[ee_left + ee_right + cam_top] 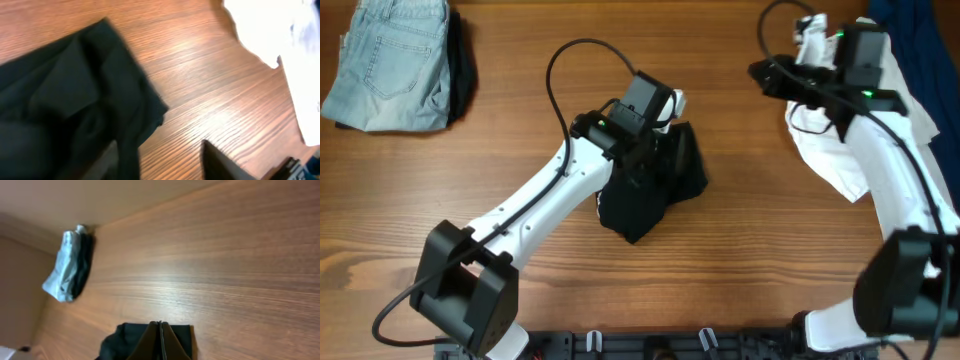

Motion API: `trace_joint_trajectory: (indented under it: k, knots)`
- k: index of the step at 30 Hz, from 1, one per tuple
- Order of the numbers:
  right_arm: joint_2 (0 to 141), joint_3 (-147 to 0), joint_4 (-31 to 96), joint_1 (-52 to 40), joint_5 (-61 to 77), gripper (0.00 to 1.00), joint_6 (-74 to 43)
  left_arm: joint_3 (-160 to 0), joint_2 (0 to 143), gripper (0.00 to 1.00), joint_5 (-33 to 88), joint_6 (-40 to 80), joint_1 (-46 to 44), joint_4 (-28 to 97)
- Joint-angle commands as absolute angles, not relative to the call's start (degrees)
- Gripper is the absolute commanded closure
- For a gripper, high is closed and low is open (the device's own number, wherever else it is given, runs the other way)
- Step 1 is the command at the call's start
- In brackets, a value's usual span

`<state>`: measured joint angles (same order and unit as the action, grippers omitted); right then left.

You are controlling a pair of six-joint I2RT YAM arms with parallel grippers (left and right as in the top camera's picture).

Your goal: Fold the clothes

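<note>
The black shirt (645, 195) lies crumpled in a heap at the table's middle. My left gripper (672, 135) hovers over its upper right part. In the left wrist view the jaws (160, 150) are open, with the shirt's edge (65, 100) beside the left finger. The white tee (830, 145) lies at the right, and also shows in the left wrist view (270, 30). My right gripper (767, 72) is above the tee's left edge. Its fingers (160, 339) are shut and empty, with the black shirt (122, 337) seen beyond them.
Folded light-blue jeans (390, 60) lie at the back left beside a dark garment (466, 70); they also show in the right wrist view (65, 272). A navy garment (920, 35) lies at the back right. Bare wooden table (750, 250) surrounds the shirt.
</note>
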<state>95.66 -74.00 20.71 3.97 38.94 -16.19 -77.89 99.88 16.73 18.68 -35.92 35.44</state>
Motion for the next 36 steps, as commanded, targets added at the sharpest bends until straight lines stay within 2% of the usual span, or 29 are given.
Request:
trace_joint_trajectory:
  k: [1,3,4,6,8,10,12,14,18,20,22,25,26,27,28,33,36]
  knots:
    - [94.80,-74.26,22.79,4.40,43.20,0.95,-14.90,-81.19,99.66,0.00,20.75,19.20,-35.75,34.04]
    - [94.91,-74.24,25.78,3.77,43.57,0.94,-12.10,-85.69,98.32,0.00,20.75,20.03,-32.45,38.37]
    - [94.94,-74.24,27.20,2.74,43.53,0.91,-9.85,-88.55,97.21,0.00,20.75,20.01,-29.43,41.76]
    - [95.09,-74.22,29.74,-0.62,43.44,0.78,-2.87,-92.66,94.72,0.00,19.81,20.01,-21.74,47.40]
    - [95.55,-74.17,31.38,-4.43,43.29,0.58,3.51,-93.36,92.42,0.00,19.00,19.97,-14.04,50.24]
    - [96.36,-74.17,32.05,-7.99,43.33,0.32,9.26,-93.36,91.11,0.00,19.03,19.97,-7.20,52.62]
    - [98.02,-74.17,32.40,-12.34,43.33,0.14,15.97,-93.34,90.96,0.00,19.03,19.81,-1.04,55.22]
    - [99.72,-74.17,32.60,-16.40,43.29,0.07,20.49,-93.34,91.20,0.00,19.00,19.40,2.57,57.10]
    - [103.83,-74.17,33.76,-22.74,43.35,0.06,27.20,-93.34,91.22,0.00,18.83,14.96,3.62,57.98]
    - [105.25,-74.17,34.74,-24.99,43.33,0.09,28.77,-93.34,91.22,0.00,18.59,14.98,3.49,57.98]
    - [105.62,-74.17,35.68,-25.93,43.29,0.16,29.02,-93.34,91.24,0.00,18.57,14.98,3.49,57.95]
    - [105.62,-74.17,36.60,-25.50,43.18,0.41,28.88,-93.34,91.24,0.00,18.57,14.98,3.49,58.04]
    - [105.62,-74.17,37.30,-25.36,42.22,0.53,28.29,-93.34,91.24,0.00,18.57,14.98,3.49,58.13]
    - [105.62,-74.17,38.22,-25.36,40.84,0.78,27.75,-93.34,91.26,0.00,18.57,14.98,3.49,58.15]
    - [105.60,-74.17,39.16,-25.08,39.66,0.96,26.20,-93.34,91.24,0.00,18.57,14.96,3.49,58.15]
    - [103.88,-74.19,47.00,-18.46,39.81,0.96,13.80,-93.32,91.26,0.00,18.57,14.96,3.49,58.15]
    - [103.90,-72.51,54.00,-13.91,32.60,0.96,6.42,-93.32,91.29,0.00,18.55,14.96,3.49,58.57]
